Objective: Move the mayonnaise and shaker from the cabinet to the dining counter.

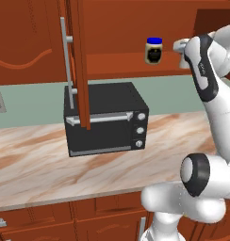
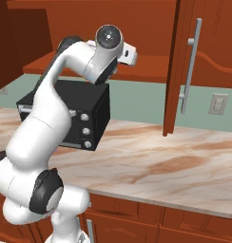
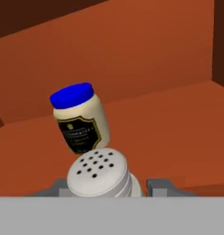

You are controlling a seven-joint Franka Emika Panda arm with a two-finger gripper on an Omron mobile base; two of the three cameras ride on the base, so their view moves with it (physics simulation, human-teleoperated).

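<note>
Shaker (image 3: 98, 173) between the fingers (image 3: 161, 185), mayonnaise (image 3: 80, 117) just beyond

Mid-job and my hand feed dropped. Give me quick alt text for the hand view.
A white shaker with a perforated top sits between the two jaws at the bottom of the view, apparently gripped. Just beyond it on the red-brown cabinet shelf stands the mayonnaise, blue lid and dark label, appearing tilted in this rolled view.
</note>
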